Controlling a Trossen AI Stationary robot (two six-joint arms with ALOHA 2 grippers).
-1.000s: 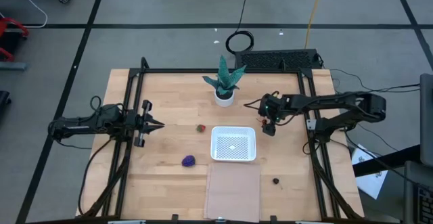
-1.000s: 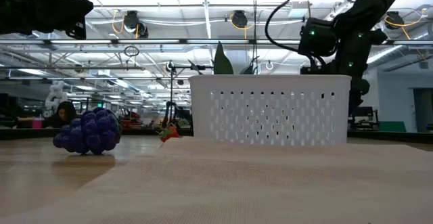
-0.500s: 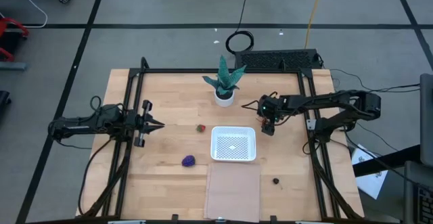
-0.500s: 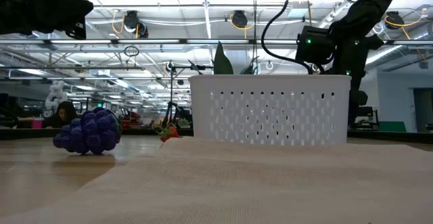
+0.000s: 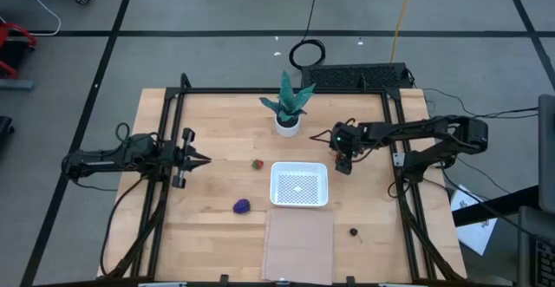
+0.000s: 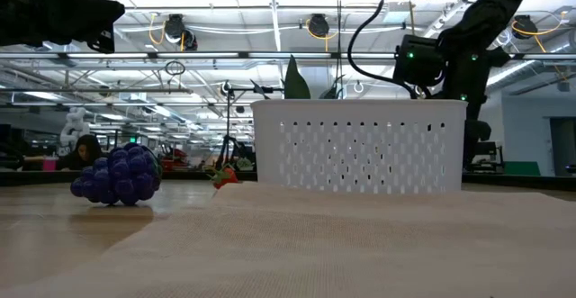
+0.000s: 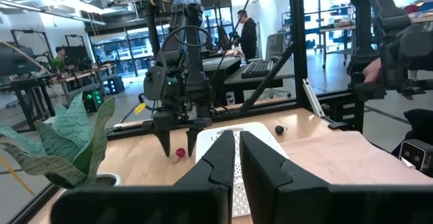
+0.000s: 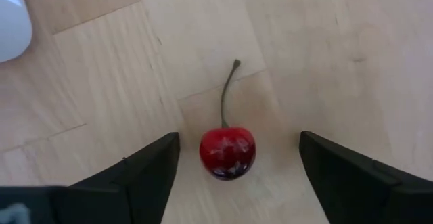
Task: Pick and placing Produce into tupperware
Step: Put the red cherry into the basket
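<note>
Right gripper (image 8: pixel 237 158) lowered over the table (image 5: pixel 217 140), fingers spread wide, nothing held. Between the fingertips: a small glossy red cherry (image 8: pixel 227 152) with a thin stem pointing away from the pincer, lying on bare wood, touching neither finger (image 8: pixel 145 170). Just beside this pincer: white perforated tupperware (image 5: pixel 299 185), square with rounded corners. Beyond the container: strawberry-like piece (image 5: pixel 257 163) and purple grape cluster (image 5: pixel 241 206); small blackish fruit (image 5: pixel 354 231) nearer the table edge. Potted green plant (image 5: pixel 287 105) close by, tan sheet (image 5: pixel 298 244) against the container. No obstruction around the cherry. No legible writing. Left gripper (image 5: pixel 203 159) well apart, pinched shut, empty.
</note>
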